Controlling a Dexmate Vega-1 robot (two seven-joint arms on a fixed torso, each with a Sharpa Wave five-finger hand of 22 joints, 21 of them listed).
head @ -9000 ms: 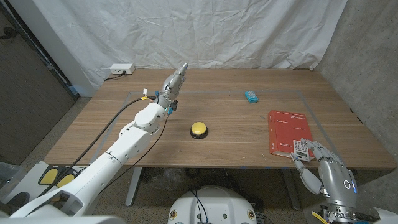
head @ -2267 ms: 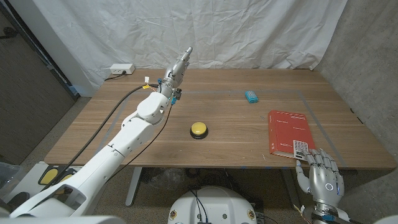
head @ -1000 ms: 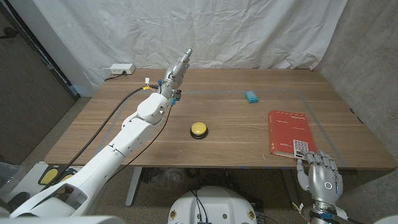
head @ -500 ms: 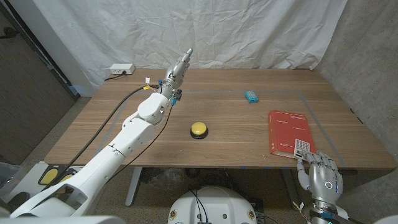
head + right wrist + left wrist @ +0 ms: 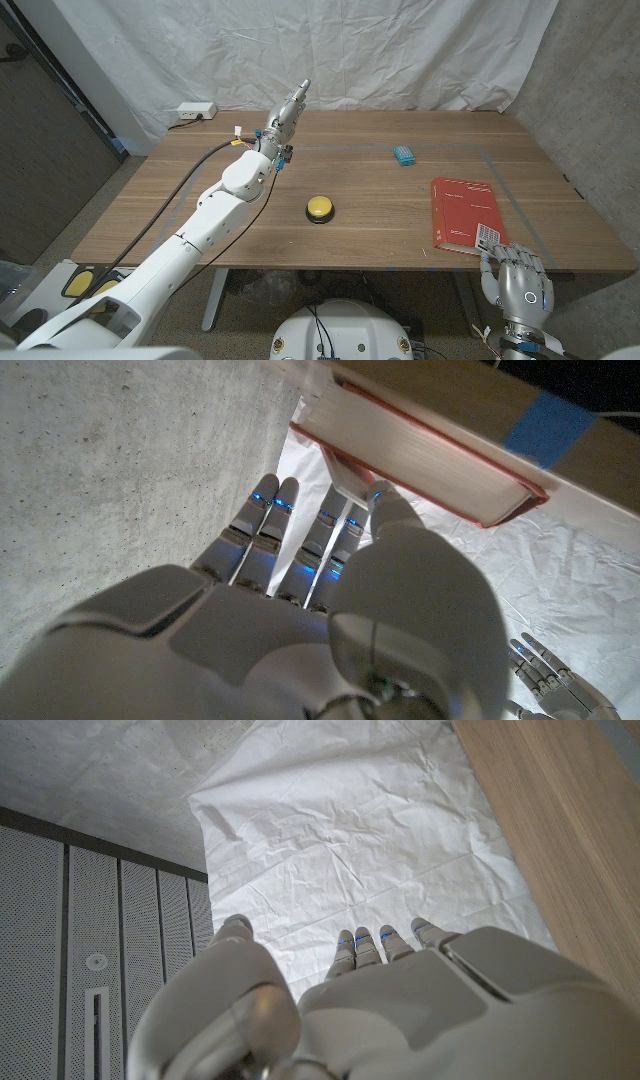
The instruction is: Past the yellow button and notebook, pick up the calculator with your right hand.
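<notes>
The grey calculator [image 5: 486,238] lies on the near right corner of the red notebook [image 5: 462,205], at the table's front right. My right hand [image 5: 518,278] is at the table's front edge just in front of it, fingers stretched toward it. In the right wrist view the thumb tip [image 5: 385,500] touches the calculator's thin edge [image 5: 342,475], which juts from the notebook [image 5: 420,455]; the fingers [image 5: 265,500] reach out straight beside it. The yellow button [image 5: 319,207] sits mid-table. My left hand [image 5: 288,108] is raised over the table's far edge, fingers straight, holding nothing.
A small blue object [image 5: 404,154] lies on the far right part of the table. A white power strip [image 5: 196,111] sits at the far left corner. Blue tape [image 5: 545,425] marks the table [image 5: 380,230] near the notebook. A white cloth [image 5: 380,850] hangs behind.
My right hand has edged slightly forward against the calculator, which has turned a little on the notebook. The left arm has risen a little.
</notes>
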